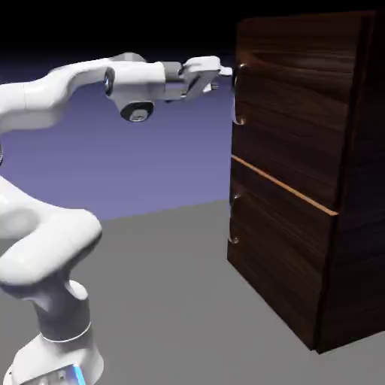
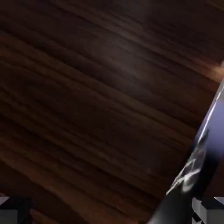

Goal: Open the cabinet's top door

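The dark wood-grain cabinet (image 1: 357, 225) stands at the right of the exterior view. Its top door (image 1: 297, 113) is flush with the front, and a curved silver handle (image 1: 237, 96) sits at the door's left edge. My gripper (image 1: 225, 72) reaches level from the left, with its tips at the handle's upper end. In the hand view the top door (image 2: 96, 100) fills the picture. There the handle (image 2: 194, 159) runs slantwise at the right, just inside the right fingertip (image 2: 211, 206). My gripper (image 2: 112, 213) is open, with nothing clamped.
Below an orange-brown rim (image 1: 282, 184), the shorter lower panel (image 1: 278, 252) carries its own small handle (image 1: 234, 219). The grey floor (image 1: 173, 301) stretches between the robot's base and the cabinet.
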Controlling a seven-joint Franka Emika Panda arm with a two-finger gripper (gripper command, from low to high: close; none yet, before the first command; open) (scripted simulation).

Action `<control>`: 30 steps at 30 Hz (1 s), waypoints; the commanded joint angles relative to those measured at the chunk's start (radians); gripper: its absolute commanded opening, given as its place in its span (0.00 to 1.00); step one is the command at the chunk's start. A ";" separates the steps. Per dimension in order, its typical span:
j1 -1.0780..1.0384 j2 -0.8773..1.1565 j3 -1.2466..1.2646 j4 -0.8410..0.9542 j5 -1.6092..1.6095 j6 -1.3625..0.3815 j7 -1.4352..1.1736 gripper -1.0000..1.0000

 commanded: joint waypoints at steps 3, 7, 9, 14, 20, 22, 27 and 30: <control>-0.055 -0.034 0.072 0.036 0.123 0.005 0.131 0.50; -0.128 -0.061 0.127 0.081 0.213 -0.008 0.210 0.50; -0.199 -0.069 0.147 0.125 0.237 -0.037 0.206 0.50; -0.277 -0.079 0.168 0.174 0.264 -0.068 0.201 0.00; -0.178 -0.261 0.041 -0.015 0.321 -0.311 0.207 0.00; -0.152 -0.325 0.001 -0.079 0.333 -0.398 0.211 0.00; -0.094 -0.470 -0.097 -0.239 0.351 -0.616 0.211 0.00; -0.069 -0.547 -0.158 -0.329 0.351 -0.746 0.207 0.00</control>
